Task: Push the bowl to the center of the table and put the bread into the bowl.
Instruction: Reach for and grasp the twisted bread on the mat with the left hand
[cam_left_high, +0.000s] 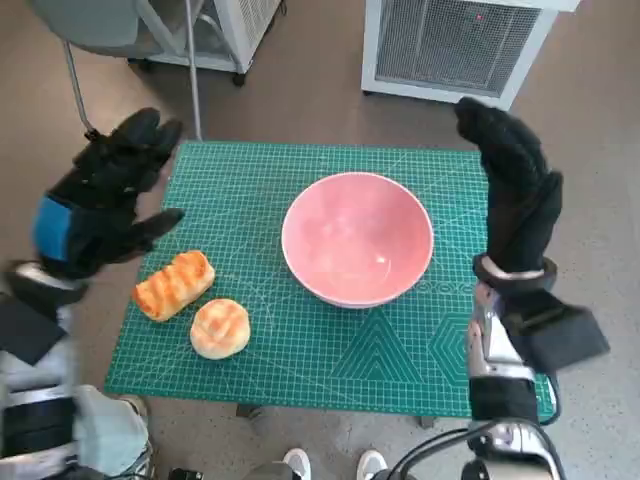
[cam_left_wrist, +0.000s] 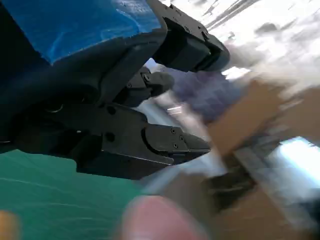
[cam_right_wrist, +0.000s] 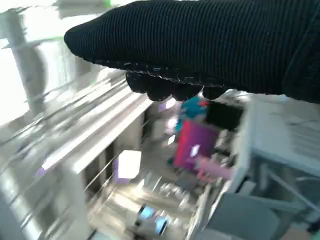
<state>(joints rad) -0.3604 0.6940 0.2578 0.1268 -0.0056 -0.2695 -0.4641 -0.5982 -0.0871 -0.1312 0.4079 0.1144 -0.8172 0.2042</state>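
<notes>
On a green cutting mat (cam_left_high: 330, 365) that covers the small surface sits a pink bowl (cam_left_high: 357, 238), upright and empty, a little right of the mat's middle. Two pieces of bread lie near the mat's front left corner, well apart from the bowl: a long ridged bread (cam_left_high: 174, 285) set at a slant, and a round bread (cam_left_high: 220, 328) just beside it, nearer the front edge.

Above the mat's left edge is the left hand (cam_left_high: 100, 205), black with blue tape over its back; its fingers (cam_left_high: 140, 135) are spread and hold nothing, with the thumb pointing right over the mat. To the right of the bowl is the right hand (cam_left_high: 515, 185) in its black knitted glove, raised edge-on with its fingers fairly straight and close together, holding nothing and clear of the bowl's rim.

Beyond the far edge of the surface a white cabinet (cam_left_high: 455, 45) with a grille stands on the floor. Both wrist views are blurred.
</notes>
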